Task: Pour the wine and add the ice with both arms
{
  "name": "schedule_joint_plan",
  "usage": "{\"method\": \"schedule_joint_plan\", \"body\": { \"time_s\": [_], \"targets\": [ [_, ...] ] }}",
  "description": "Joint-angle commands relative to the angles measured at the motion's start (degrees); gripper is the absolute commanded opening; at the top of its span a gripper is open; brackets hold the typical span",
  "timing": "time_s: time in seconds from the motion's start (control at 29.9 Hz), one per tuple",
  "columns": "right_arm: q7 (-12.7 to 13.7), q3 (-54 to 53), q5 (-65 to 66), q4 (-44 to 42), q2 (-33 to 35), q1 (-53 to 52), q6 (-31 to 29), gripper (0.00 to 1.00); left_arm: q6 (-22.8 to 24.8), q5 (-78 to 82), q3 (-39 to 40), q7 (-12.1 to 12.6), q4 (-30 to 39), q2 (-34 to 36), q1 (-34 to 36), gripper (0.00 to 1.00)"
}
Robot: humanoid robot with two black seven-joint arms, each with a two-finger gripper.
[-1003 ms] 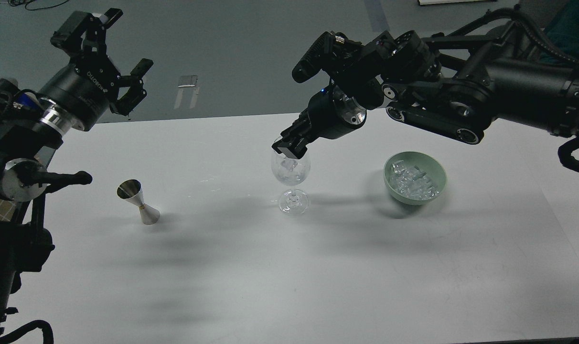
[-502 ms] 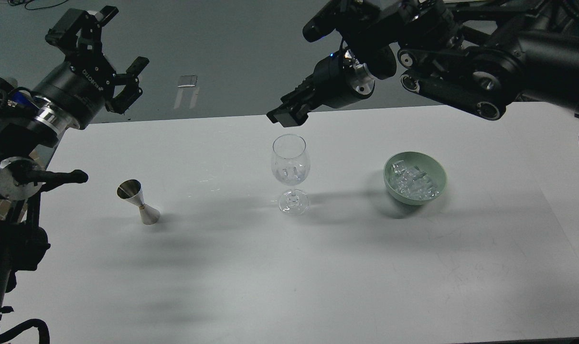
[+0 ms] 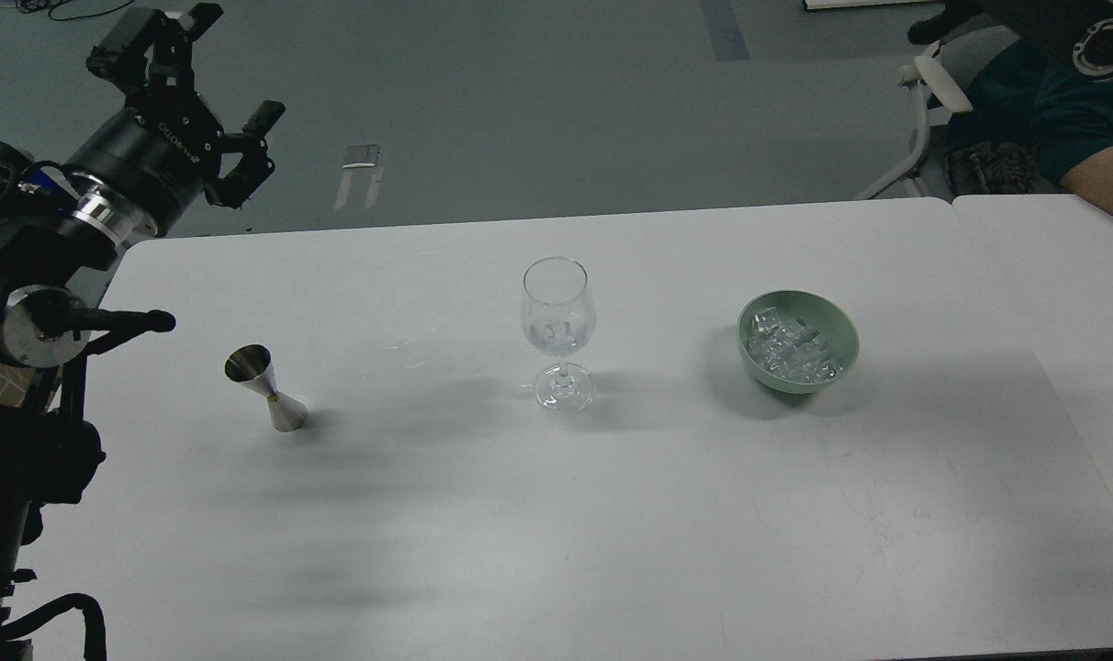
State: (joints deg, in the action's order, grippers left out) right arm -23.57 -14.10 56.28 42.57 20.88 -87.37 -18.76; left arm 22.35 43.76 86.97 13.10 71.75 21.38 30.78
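Now the broad white counter (image 3: 556, 514) fills the view, and the left black jointed arm (image 3: 51, 266) rises from the left edge with its gripper (image 3: 203, 101) raised off the counter's far left corner, claws spread wide and nothing between them. The right arm shows only a sliver of dark joint (image 3: 1103, 37) at the top right corner; its gripper is out of sight.

At right sits the pale green round bowl (image 3: 800, 381), and the ice (image 3: 791, 349), small clear glinting cubes, is heaped inside it. Centre stage stands the clear stemmed wine glass (image 3: 558, 317), upright, with a few cubes glinting in its belly. Well to the left stands the small silver double-cone jigger (image 3: 264, 387), upright too, close to the left arm.

By my reading, ice is in and the jigger is the left side's business. Doing it well means closing on the narrow waist, keeping it level, and tipping slowly over the rim.

White lettering runs along the left wrist housing (image 3: 152, 151), too tilted to read reliably.
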Motion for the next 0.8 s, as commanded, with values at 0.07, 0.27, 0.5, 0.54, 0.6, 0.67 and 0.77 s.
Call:
{"method": "schedule_joint_plan", "body": {
  "time_s": [0.07,0.27,0.5,0.54,0.6,0.67,0.77],
  "targets": [
    [0.1,-4.0,-3.2,-2.5,0.1,3.8,6.4,1.0,-0.3,-1.7,0.0,-0.5,-5.0,-0.2,5.1,0.98],
    [0.2,-13.6,-22.8,-6.8,-0.2,10.6,6.5,1.0,-1.8,-2.5,0.0,-0.7,-8.9,-1.7,8.8,0.98],
    [-0.3,-24.2,-32.2,-6.8,-0.4,17.9,10.7,1.0,-3.2,-3.2,-1.1,3.4,-10.3,-6.0,9.1,0.99],
    [-0.3,-25.3,-32.3,-6.7,-0.6,18.7,11.5,1.0,-3.3,-3.1,-1.0,3.0,-10.3,-6.6,9.0,0.98],
    [-0.6,-26.8,-32.3,-6.1,-1.6,21.3,11.6,1.0,-5.1,-3.2,-1.1,2.4,-10.3,-8.1,9.3,0.98],
    [-0.6,-26.8,-32.3,-6.1,-1.7,21.8,11.5,1.0,-6.8,-3.3,-1.1,2.1,-10.3,-8.4,10.0,0.99],
    [-0.4,-27.1,-32.5,-6.2,-1.9,22.6,11.5,1.0,-5.4,-3.6,-1.0,-0.2,-12.3,-8.5,11.4,0.99]
  ]
}}
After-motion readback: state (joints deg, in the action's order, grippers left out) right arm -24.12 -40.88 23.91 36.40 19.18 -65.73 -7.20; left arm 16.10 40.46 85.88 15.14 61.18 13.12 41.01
